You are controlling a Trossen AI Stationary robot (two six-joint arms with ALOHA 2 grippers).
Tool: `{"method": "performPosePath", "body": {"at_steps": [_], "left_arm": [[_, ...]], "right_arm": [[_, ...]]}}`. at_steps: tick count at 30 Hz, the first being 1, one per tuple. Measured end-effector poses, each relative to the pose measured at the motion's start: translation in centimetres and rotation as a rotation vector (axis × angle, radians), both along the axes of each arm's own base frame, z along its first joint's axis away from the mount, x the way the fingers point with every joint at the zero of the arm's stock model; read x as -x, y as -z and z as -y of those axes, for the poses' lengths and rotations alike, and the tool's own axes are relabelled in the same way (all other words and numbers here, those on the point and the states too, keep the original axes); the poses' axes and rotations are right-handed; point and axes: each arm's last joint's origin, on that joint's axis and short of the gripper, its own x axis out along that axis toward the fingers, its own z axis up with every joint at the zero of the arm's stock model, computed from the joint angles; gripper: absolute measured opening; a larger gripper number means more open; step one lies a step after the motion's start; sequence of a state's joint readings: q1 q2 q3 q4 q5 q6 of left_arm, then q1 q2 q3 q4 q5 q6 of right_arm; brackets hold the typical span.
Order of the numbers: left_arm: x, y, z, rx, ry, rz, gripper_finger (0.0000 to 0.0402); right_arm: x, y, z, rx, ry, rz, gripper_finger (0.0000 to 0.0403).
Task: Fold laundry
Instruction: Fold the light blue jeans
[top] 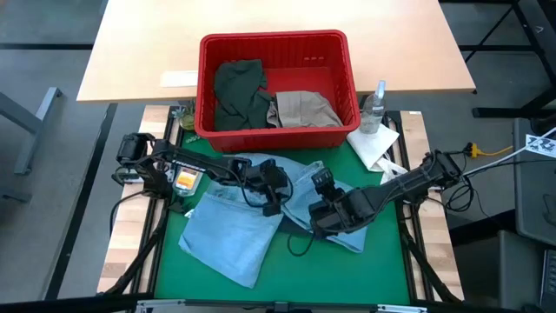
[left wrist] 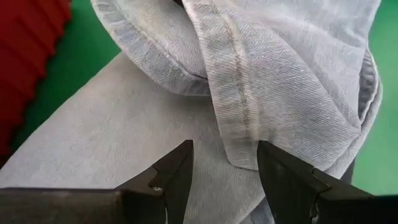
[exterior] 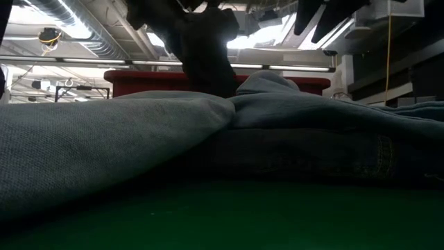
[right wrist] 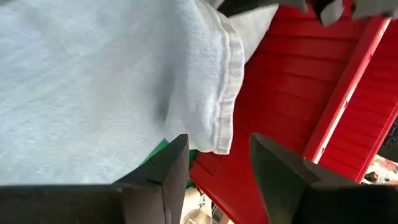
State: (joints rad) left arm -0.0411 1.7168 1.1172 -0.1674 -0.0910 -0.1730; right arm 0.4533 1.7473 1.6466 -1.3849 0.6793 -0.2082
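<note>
The green-topped table [top: 165, 269] carries a crumpled light blue denim garment [top: 234, 230] spread across its middle. At its far edge sits a red plastic basket [top: 276, 45] holding a dark olive green piece [top: 236, 91] on the left and a beige khaki piece [top: 300, 109] on the right. The left gripper [top: 271, 202] rests on the denim's middle with fingers [left wrist: 177, 177] parted, gripping nothing. The right gripper [top: 320, 217], just beside it, also stands spread over the denim's hem, empty.
</note>
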Motion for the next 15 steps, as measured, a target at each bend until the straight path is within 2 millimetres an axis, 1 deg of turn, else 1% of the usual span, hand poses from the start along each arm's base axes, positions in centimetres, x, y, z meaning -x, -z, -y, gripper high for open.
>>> {"method": "performPosePath", "body": {"at_steps": [6,13,15], "left_arm": [[-0.06,-0.03,-0.69,0.083,0.066,0.003,0.0172],[-0.07,-0.05,-0.48,0.067,0.121,0.006,0.0172],[-0.24,-0.23,-0.40,0.070,0.128,0.031,0.0172]], "right_arm": [[0.40,0.04,-0.91,-0.023,-0.009,0.007,0.0170],[0.43,0.04,-0.97,-0.029,-0.001,0.013,0.0170],[0.43,0.05,-0.96,-0.030,0.001,0.013,0.0170]]}}
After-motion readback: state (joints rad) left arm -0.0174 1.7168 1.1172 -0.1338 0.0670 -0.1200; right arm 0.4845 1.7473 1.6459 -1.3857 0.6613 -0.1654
